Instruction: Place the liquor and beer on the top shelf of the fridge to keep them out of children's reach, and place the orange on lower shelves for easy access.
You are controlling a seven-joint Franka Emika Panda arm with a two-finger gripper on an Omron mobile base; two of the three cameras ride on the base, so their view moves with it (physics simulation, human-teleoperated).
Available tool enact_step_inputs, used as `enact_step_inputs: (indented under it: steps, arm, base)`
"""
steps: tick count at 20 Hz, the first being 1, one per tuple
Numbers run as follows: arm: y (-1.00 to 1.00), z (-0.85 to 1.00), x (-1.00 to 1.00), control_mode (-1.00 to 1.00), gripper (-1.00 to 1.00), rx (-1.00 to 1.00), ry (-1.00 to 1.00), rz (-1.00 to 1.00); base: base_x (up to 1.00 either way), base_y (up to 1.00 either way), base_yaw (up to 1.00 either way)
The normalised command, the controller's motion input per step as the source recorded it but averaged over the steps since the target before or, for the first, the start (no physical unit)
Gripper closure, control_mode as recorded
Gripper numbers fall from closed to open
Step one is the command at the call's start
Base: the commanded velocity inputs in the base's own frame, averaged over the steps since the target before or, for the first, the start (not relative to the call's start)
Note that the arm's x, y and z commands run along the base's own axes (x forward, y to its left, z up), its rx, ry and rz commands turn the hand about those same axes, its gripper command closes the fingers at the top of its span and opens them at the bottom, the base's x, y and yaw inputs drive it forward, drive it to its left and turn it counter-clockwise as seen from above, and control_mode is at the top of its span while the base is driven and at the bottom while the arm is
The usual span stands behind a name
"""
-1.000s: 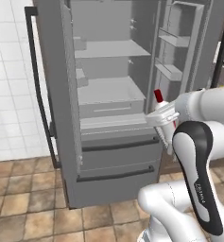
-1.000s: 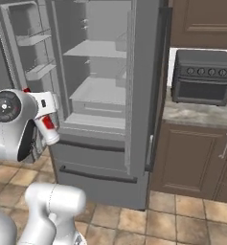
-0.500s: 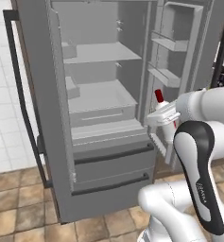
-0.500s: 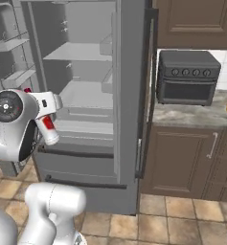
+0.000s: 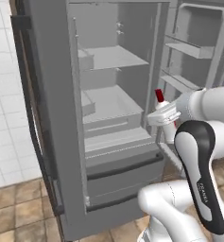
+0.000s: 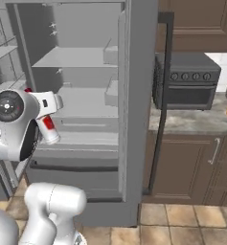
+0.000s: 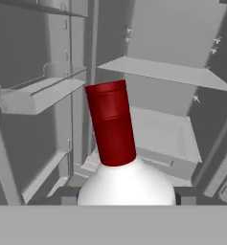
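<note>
White liquor (image 5: 163,111) clamped in gripper (image 5: 164,115)
Lift toward top shelf (image 5: 111,57) at 11 o'clock, bottle kept upright.

The white arm rises from the base, bends at its dark elbow and reaches forward at mid height. The gripper (image 5: 164,115) sits level at the wrist's end, its fingers (image 7: 187,195) closed around the liquor bottle (image 7: 119,158), which stands upright between them with the red cap above the hand.
</note>
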Motion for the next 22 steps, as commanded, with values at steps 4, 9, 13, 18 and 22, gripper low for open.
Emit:
enact_step_inputs:
  steps: [4,9,13,18,22]
  arm:
    - [0.0,0.0,0.0,1.0,1.0,0.0,0.0,0.0]
    - [0.0,0.0,0.0,1.0,1.0,0.0,0.0,0.0]
    - [0.0,0.0,0.0,1.0,1.0,0.0,0.0,0.0]
    - [0.0,0.0,0.0,1.0,1.0,0.0,0.0,0.0]
    - [0.0,0.0,0.0,1.0,1.0,0.0,0.0,0.0]
  base:
    - [0.54,0.55,-0.15]
    - [0.61,0.1,-0.09]
    - [0.61,0.0,-0.01]
    - [0.55,0.0,0.0]
    - [0.45,0.0,0.0]
